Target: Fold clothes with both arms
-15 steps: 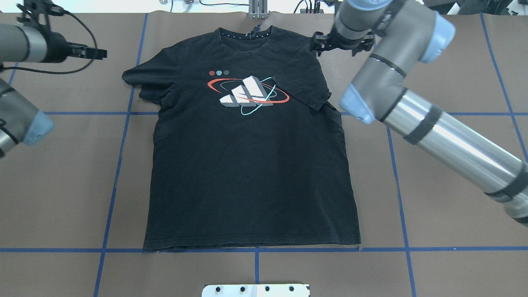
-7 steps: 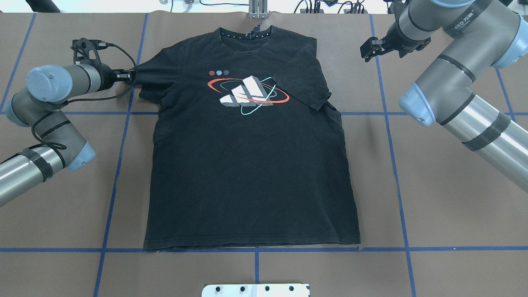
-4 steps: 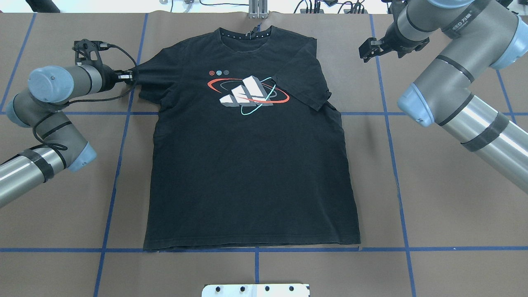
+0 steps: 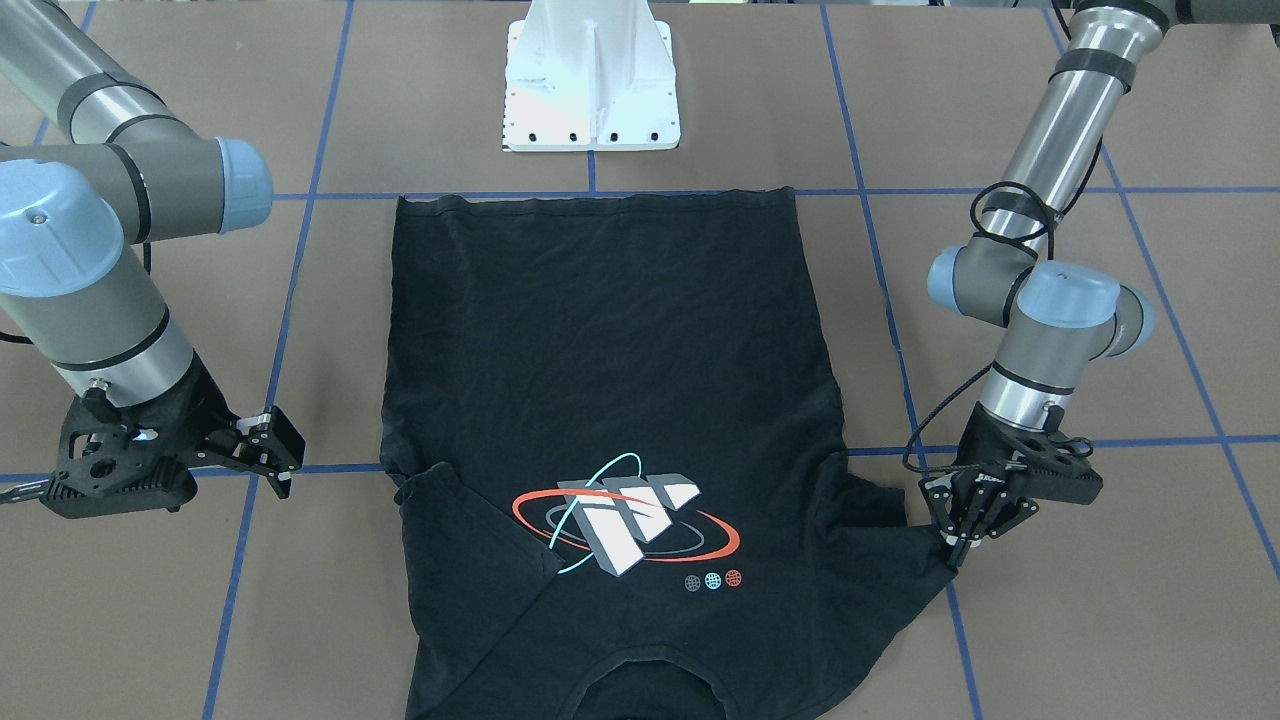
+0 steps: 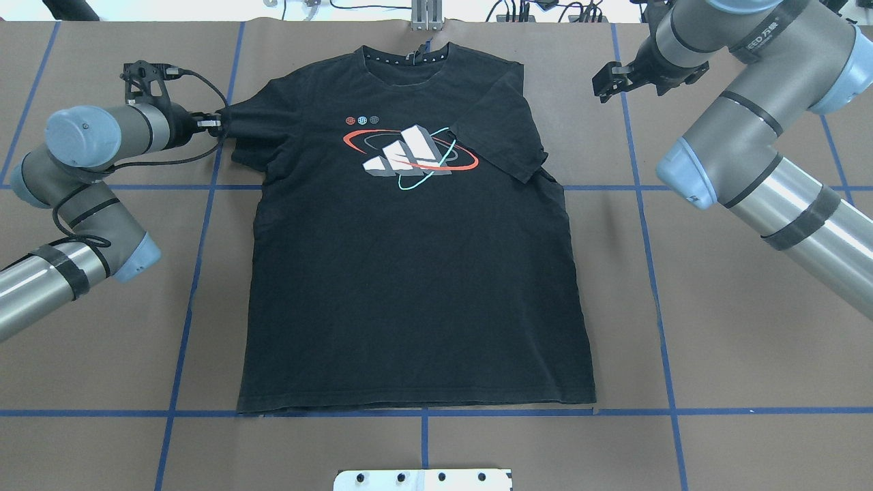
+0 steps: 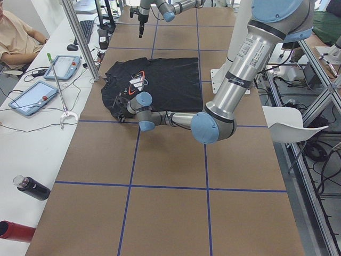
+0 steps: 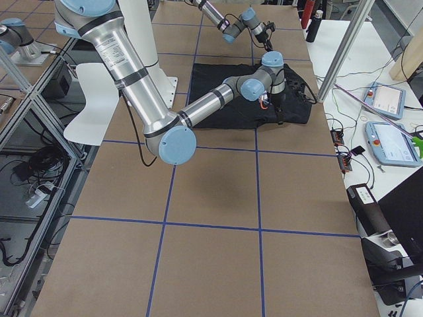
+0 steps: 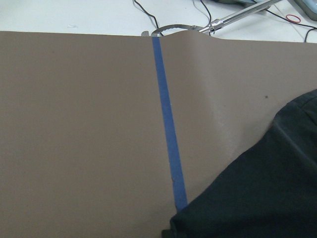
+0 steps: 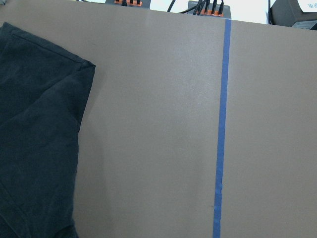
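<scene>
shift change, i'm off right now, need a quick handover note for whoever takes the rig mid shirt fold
Grippers: the left gripper looks shut on the hem of the left sleeve. The right gripper is open over the bare brown paper table, clear of the cloth.
Things: the black short-sleeved fabric T-shirt with the grey-white block print lies print up, collar away from the robot.
Done: the right sleeve is folded in over the chest.
Left: fold the left sleeve in, then fold the body, which is still spread flat.
</scene>
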You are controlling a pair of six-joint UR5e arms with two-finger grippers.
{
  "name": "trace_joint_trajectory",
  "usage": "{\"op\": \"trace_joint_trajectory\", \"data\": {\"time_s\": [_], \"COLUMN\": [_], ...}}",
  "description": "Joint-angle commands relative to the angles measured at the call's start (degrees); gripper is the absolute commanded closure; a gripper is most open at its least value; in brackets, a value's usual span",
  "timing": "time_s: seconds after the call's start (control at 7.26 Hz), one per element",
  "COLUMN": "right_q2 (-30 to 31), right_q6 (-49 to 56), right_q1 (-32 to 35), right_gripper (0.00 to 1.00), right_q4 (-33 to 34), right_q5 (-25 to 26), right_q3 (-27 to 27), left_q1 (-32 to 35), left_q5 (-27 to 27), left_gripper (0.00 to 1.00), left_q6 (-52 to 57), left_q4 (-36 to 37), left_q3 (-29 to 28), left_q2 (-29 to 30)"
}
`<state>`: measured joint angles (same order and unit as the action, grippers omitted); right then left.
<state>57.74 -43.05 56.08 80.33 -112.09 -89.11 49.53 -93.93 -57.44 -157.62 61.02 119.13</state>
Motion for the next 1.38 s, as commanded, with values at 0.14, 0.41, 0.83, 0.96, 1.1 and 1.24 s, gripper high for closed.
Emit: {"op": "trace_joint_trajectory", "data": {"time_s": [0.14,0.41,0.83,0.96,1.1,1.24], "right_q2": [-0.2,-0.2,-0.3,-0.3,-0.3,-0.3], "right_q6": [-0.2,-0.3,-0.3,-0.3,-0.3,-0.3], "right_q1": [-0.1,-0.1,-0.2,-0.3,-0.4,-0.4], "right_gripper": [0.0,0.0,0.0,0.0,0.0,0.0], "right_q4": [0.0,0.0,0.0,0.0,0.0,0.0], "right_q5": [0.1,0.1,0.2,0.2,0.2,0.2], "right_q3": [0.0,0.0,0.0,0.0,0.1,0.1], "left_q1": [-0.2,-6.1,-8.6,-8.7,-8.9,-8.8], "left_q5": [0.1,3.4,4.7,6.5,6.7,6.7], "left_gripper": [1.0,1.0,1.0,1.0,1.0,1.0], "left_q6": [-2.3,-11.2,-18.4,-18.4,-18.5,-18.6], "left_q4": [25.2,37.3,37.5,37.0,37.0,37.0], "left_q3": [16.1,17.1,4.4,2.8,0.7,-0.7], "left_q2": [1.7,9.0,19.6,20.1,21.6,22.5]}}
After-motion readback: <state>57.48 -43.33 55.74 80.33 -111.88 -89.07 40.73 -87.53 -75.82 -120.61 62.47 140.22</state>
